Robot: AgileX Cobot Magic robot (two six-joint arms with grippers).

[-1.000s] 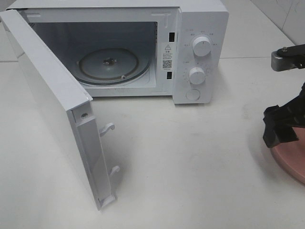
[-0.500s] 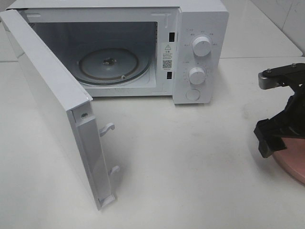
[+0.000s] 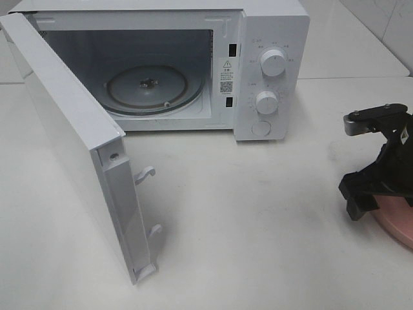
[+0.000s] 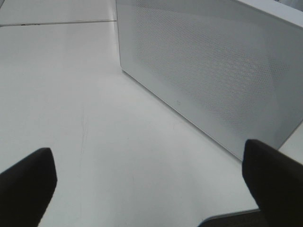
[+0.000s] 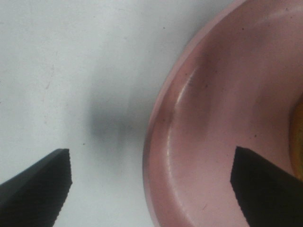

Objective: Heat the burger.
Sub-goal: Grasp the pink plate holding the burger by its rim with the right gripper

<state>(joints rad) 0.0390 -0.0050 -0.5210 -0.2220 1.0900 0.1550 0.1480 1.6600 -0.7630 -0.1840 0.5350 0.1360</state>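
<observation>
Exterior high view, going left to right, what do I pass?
Open microwave door → glass turntable → control knobs → right gripper, hanging over the pink plate at the right edge.

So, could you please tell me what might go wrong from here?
The right gripper has open jaws astride the rim of the round pink plate; a shallow pinch may slip or tilt it, sliding the burger, barely visible.
The left gripper hangs close by the open white microwave door and might nudge it.
</observation>
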